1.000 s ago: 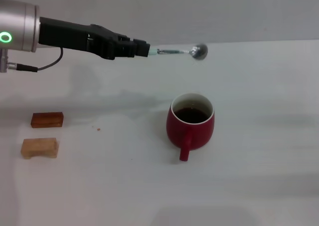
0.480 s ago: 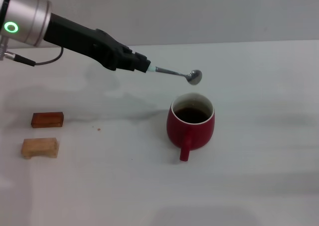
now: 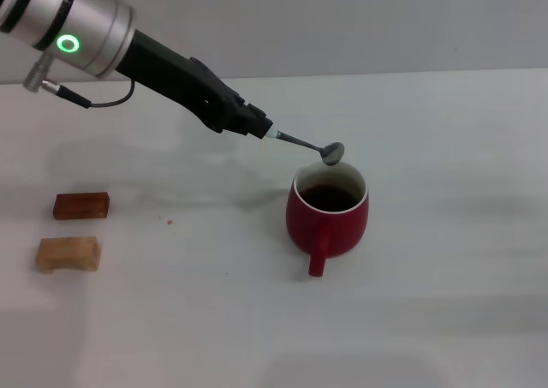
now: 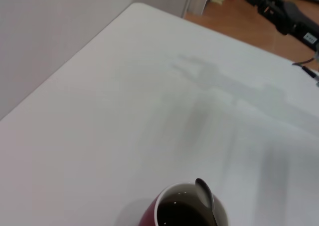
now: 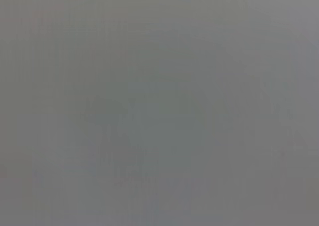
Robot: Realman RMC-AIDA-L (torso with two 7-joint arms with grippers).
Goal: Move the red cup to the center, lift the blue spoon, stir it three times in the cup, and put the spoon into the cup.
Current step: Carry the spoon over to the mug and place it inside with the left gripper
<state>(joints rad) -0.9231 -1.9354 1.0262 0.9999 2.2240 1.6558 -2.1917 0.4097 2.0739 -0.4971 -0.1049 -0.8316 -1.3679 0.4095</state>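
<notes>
While the left gripper's fingers (image 3: 260, 129) pinch the blue spoon (image 3: 310, 145) over the red cup (image 3: 327, 215), the white table (image 3: 445, 302) spreads around.

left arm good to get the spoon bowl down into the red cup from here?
Probably yes. The left tool holds the blue spoon tilted down, its bowl just over the far rim of the red cup. The cup's mouth is open, with nothing between bowl and liquid.
</notes>
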